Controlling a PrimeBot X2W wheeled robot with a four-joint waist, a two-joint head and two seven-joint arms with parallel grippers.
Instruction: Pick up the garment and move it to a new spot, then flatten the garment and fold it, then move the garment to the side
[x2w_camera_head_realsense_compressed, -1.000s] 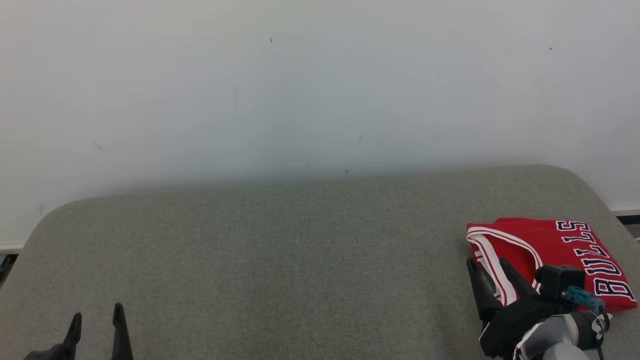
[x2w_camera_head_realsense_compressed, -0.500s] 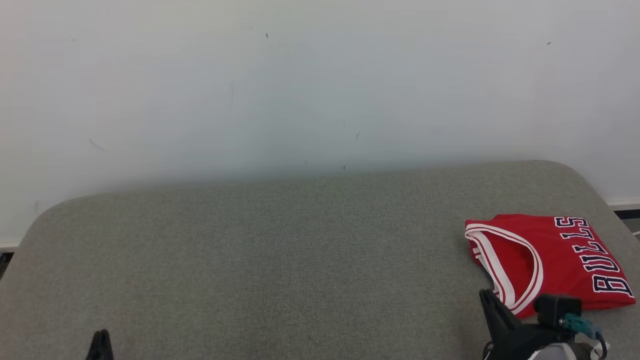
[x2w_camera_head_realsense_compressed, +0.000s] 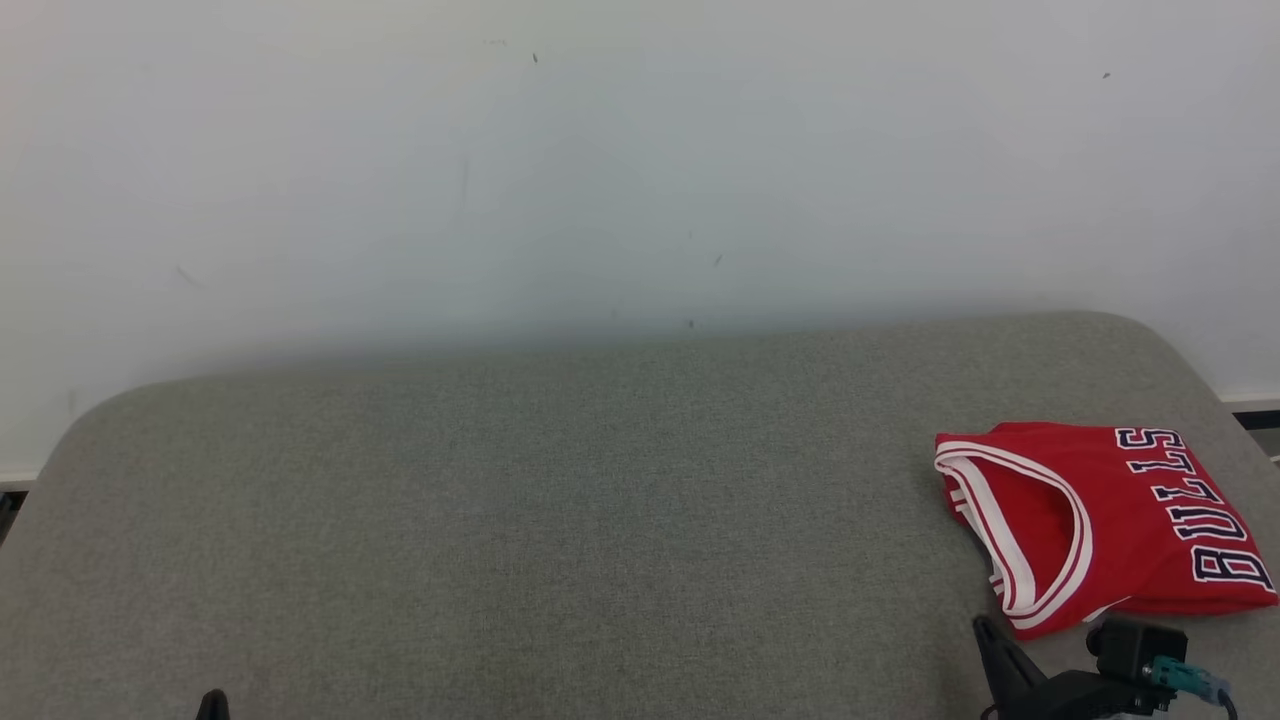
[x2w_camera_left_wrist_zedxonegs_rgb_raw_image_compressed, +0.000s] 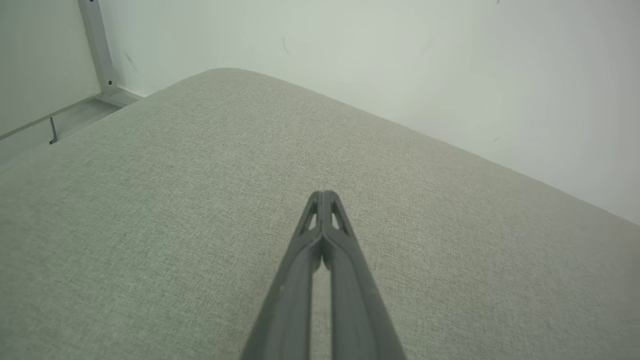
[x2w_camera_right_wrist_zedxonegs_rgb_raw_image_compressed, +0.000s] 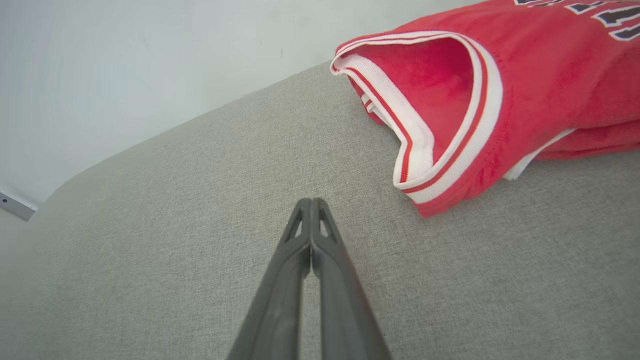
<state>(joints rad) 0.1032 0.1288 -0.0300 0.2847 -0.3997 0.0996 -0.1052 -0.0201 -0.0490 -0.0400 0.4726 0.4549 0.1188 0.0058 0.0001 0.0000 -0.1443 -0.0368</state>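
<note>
The folded red jersey with white trim (x2w_camera_head_realsense_compressed: 1120, 520) lies at the lower right of the head view on the grey-green fabric surface (x2w_camera_head_realsense_compressed: 560, 500), and with the left hand (x2w_camera_left_wrist_zedxonegs_rgb_raw_image_compressed: 324, 195) and right hand (x2w_camera_right_wrist_zedxonegs_rgb_raw_image_compressed: 311, 201) both pressed together and empty, the move aside looks finished, calling only for withdrawal.

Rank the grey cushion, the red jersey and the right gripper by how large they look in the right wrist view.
1. grey cushion
2. red jersey, partly cut off by the frame
3. right gripper, though nearest the camera
</note>
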